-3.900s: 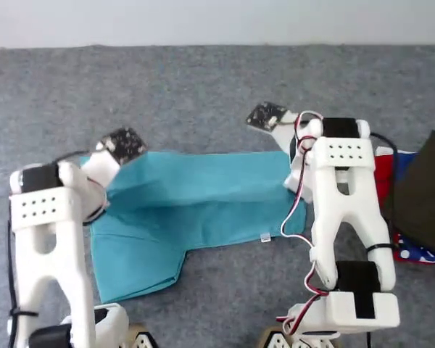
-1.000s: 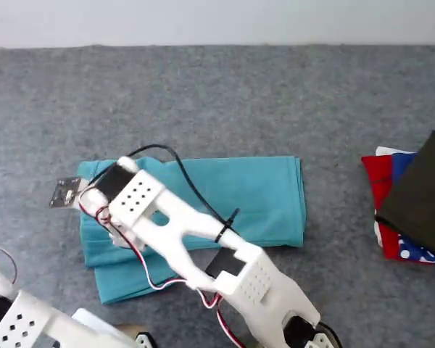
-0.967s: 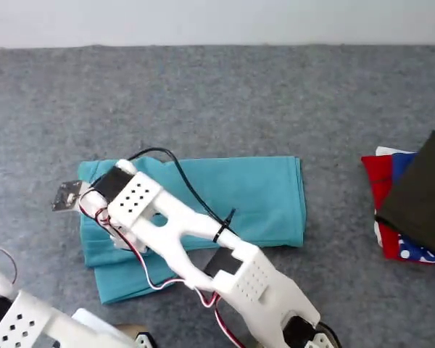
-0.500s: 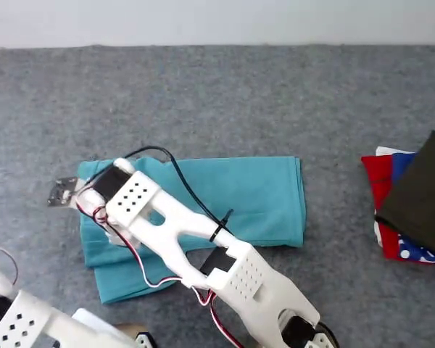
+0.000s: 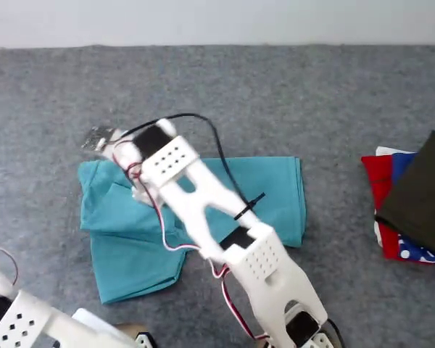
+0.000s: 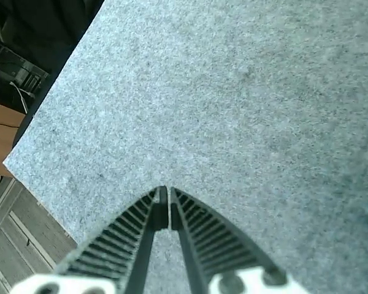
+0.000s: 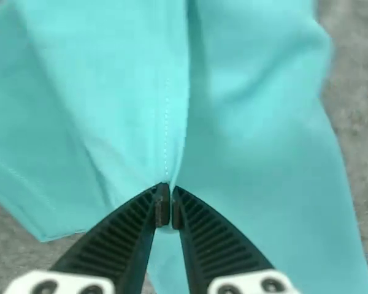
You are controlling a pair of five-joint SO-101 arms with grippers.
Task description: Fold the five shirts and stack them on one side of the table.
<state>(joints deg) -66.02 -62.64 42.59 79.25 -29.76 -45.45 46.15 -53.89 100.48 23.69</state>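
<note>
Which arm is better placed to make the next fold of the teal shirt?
The right arm. The right gripper is on the teal shirt, fingers shut, apparently pinching a fold of cloth. The left gripper is shut above bare grey table, away from the shirt.

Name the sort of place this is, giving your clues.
Likely a robotics lab bench: a felt-covered table, the right hand pinching a shirt, and a folded stack nearby.

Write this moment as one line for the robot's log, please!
right tool: shut, pinching teal shirt | left tool: shut, empty, over grey table | folded stack: apart from teal shirt
</note>
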